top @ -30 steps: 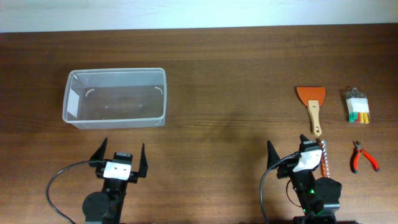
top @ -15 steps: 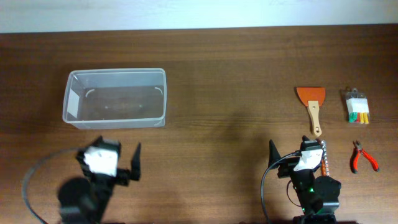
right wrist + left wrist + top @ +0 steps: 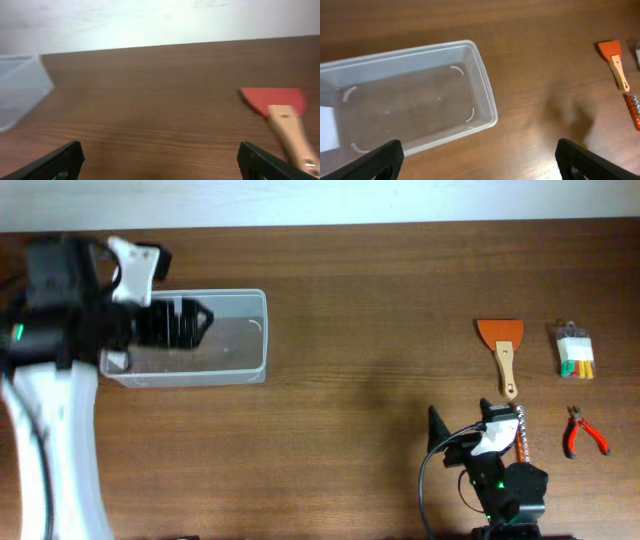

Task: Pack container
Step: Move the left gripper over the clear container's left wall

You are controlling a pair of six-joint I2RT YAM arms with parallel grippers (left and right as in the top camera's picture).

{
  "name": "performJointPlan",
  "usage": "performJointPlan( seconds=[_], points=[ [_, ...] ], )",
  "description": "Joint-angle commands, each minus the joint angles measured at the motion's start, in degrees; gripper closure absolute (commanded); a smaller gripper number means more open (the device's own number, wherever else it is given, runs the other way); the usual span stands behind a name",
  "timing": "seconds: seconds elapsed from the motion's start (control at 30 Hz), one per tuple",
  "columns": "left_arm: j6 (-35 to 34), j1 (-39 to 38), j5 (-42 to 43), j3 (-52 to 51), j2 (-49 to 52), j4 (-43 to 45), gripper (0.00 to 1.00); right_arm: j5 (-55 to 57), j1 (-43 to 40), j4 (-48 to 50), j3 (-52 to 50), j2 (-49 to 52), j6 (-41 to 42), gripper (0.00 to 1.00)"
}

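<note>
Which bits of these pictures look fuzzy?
Overhead: the left arm is smeared over the container, while the scraper is crisp. Left wrist: the container is soft, the fingers at the bottom corners sharp. Right wrist: all of it is soft, the scraper fuzzy-edged, the wall washed out white.

From above, the left arm [image 3: 60, 320] was a blur and the left end effector [image 3: 190, 322] a dark smudge, its jaws impossible to tell apart; the container [image 3: 240, 345] end beneath it was covered. In the left wrist view the container was cut off left of the end effector. A reddish studded strip [image 3: 519, 432] just beside the right end effector [image 3: 462, 412] was too small to name. Ahead-right of it, the right wrist view cropped the handle of the scraper [image 3: 272, 100].
</note>
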Motion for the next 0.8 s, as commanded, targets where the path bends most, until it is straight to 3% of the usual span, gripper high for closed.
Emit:
performJointPlan(
  seconds=[0.0, 0.07, 0.17, 0.27, 0.5, 0.67, 0.77],
  points=[
    [-1.7, 0.4, 1.8, 3.8, 6.7, -1.1, 0.01, -11.0, -0.4, -0.5, 0.2, -0.1, 4.7, 0.02],
    [-1.7, 0.4, -0.4, 5.0, 8.3, -1.6, 0.01, -12.9, -0.4, -1.7, 0.8, 0.0, 5.1, 0.01],
    [-9.4, 0.3, -16.5, 7.8, 9.1, -2.9, 0.01, -12.5, -0.4, -6.1, 2.4, 0.1, 5.1, 0.01],
    [-10.7, 0.3, -24.0, 10.9, 9.1, -4.6, 0.01, -9.0, -0.4, -12.2, 5.3, 1.2, 5.1, 0.01],
    [-10.8, 0.3, -23.2, 13.6, 9.0, -4.9, 0.01, 4.0, -0.4, -28.6, 16.5, 11.0, 5.1, 0.01],
    [-10.8, 0.3, -23.2, 13.6, 9.0, -5.0, 0.01, -0.2, -0.4, -40.7, 28.7, 20.7, 5.1, 0.01],
    [-10.8, 0.3, -22.1, 13.6, 9.0, -5.0, 0.01, -3.5, -0.4, -40.6, 32.0, 24.0, 5.1, 0.01]
  ],
)
